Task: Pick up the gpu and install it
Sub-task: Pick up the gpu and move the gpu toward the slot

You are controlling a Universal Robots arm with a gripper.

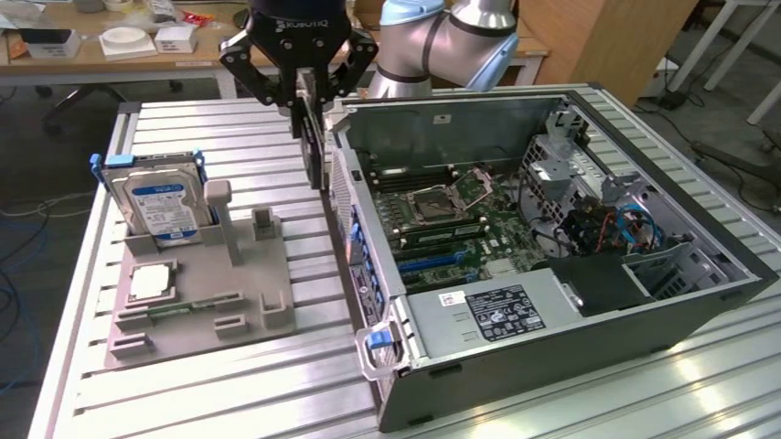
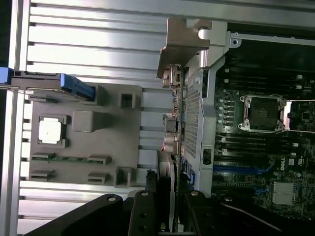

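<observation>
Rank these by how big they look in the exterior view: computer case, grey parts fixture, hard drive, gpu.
1. computer case
2. grey parts fixture
3. hard drive
4. gpu, which is seen nearly edge-on, so it looks smallest; its true size is unsure.

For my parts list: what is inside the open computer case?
A motherboard with a CPU socket, cables and a power supply; whatever lies under that supply is hidden.

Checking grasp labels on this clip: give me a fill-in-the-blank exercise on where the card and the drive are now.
1. The black tool is ____ on the thin, dark rectangular gpu card.
2. The card hangs between the grey plastic fixture tray and the open ____ case.
3. The boxy silver hard drive with a blue-white label stands ____ in the fixture tray.

Missing words: shut; computer; upright.
</observation>
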